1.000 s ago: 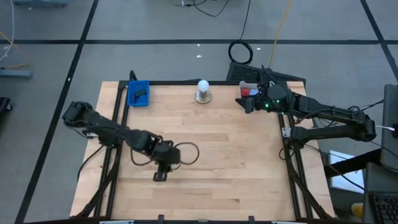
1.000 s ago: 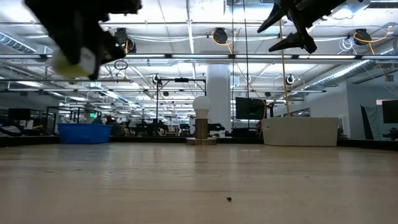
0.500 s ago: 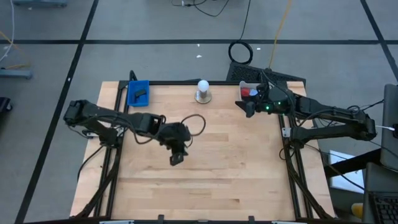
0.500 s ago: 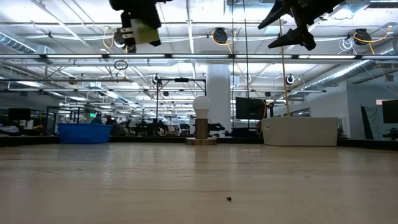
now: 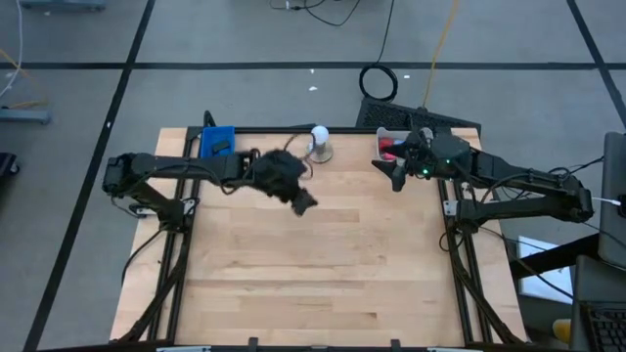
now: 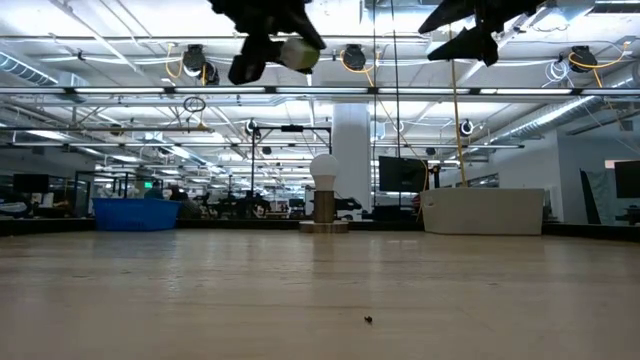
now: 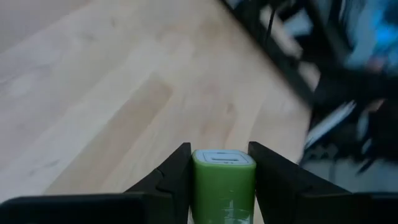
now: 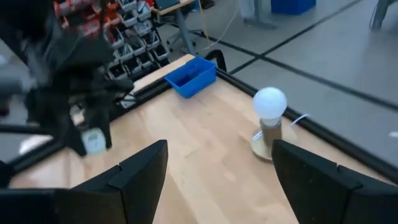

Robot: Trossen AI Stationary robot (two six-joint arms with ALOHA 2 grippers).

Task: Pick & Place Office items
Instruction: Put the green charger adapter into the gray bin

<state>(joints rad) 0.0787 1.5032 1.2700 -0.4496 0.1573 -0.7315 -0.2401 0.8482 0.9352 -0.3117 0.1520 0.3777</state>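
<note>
Green block (image 7: 222,185) clenched in the left gripper (image 5: 302,200), high above bare wood table (image 5: 333,264). Right gripper (image 5: 396,174) hangs released near the far-right edge.

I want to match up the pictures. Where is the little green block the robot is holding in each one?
High view: hidden under the left gripper, near the white ball lamp.
Low view: green block up top, left of the lamp.
Left wrist view: block between the fingers.
Right wrist view: block far off; lamp nearer.

Green block (image 7: 222,186), blue tray (image 5: 216,144), white bulb (image 5: 319,135).
</note>
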